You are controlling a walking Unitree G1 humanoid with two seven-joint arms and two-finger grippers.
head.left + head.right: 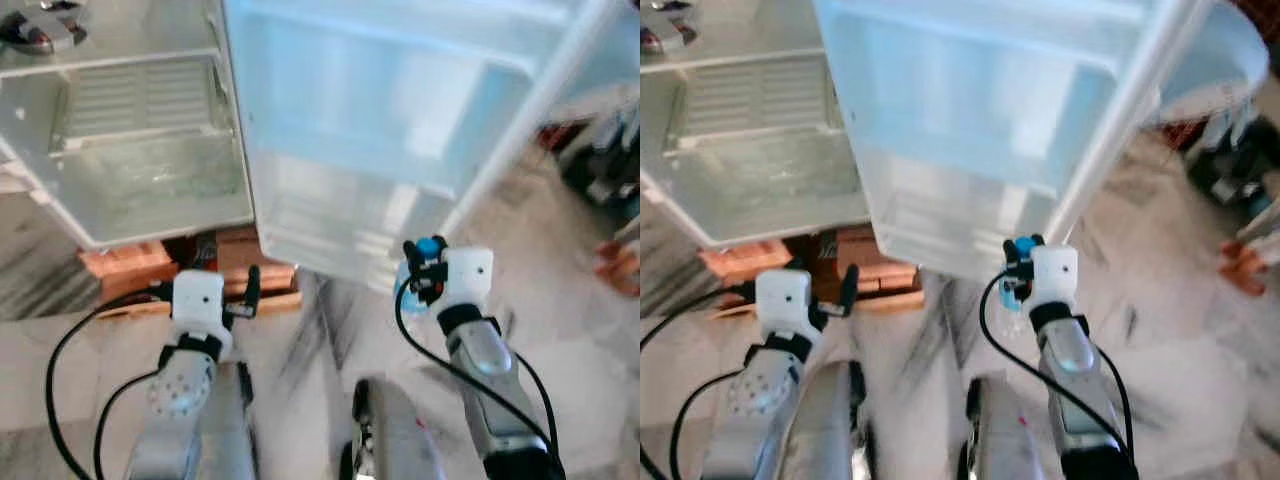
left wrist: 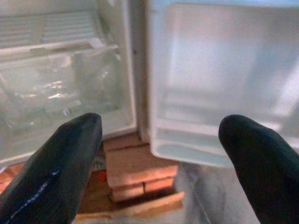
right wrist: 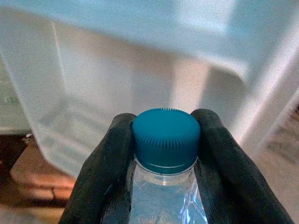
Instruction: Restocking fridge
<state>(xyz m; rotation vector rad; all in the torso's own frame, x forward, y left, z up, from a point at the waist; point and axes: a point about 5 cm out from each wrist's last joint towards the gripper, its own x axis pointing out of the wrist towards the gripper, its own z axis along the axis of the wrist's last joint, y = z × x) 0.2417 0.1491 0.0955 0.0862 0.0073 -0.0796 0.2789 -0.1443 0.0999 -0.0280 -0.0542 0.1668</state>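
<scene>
Your left gripper (image 2: 159, 140) hung released, fingers spread, before the open fridge (image 1: 150, 170) above the bricks (image 1: 120, 262). Your right gripper (image 3: 166, 140) clasped the water bottle (image 3: 166, 196) just under its blue cap (image 3: 166, 137), near the door shelf (image 1: 350, 235).

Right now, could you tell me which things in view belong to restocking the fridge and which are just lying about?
For the job:
- water bottle, clamped in the right gripper
- open fridge
- fridge door shelves
- left gripper, open

Lying about:
- bricks beneath the fridge
- dark clutter on the floor
</scene>
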